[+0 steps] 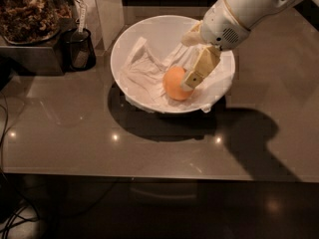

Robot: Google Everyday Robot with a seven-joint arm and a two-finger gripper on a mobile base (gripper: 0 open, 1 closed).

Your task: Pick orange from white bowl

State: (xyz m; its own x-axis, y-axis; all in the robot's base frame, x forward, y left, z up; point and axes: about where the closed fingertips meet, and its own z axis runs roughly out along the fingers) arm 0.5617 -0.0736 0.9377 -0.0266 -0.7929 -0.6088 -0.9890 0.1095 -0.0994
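Note:
The orange (174,83) lies in the white bowl (149,29) on its crumpled white cloth lining (142,71), right of the bowl's middle. My gripper (187,61) reaches into the bowl from the upper right on a white arm (239,11). It is open. One cream finger (198,68) lies against the orange's right side and covers part of it. The other finger (192,34) is farther back, over the cloth. The orange rests on the cloth and is not lifted.
The bowl stands on a glossy grey-brown counter (75,133) whose front edge runs along the bottom. A dark container of brown bits (27,14) stands at the back left, with a small black cup (79,49) beside it and a white post (107,9) behind.

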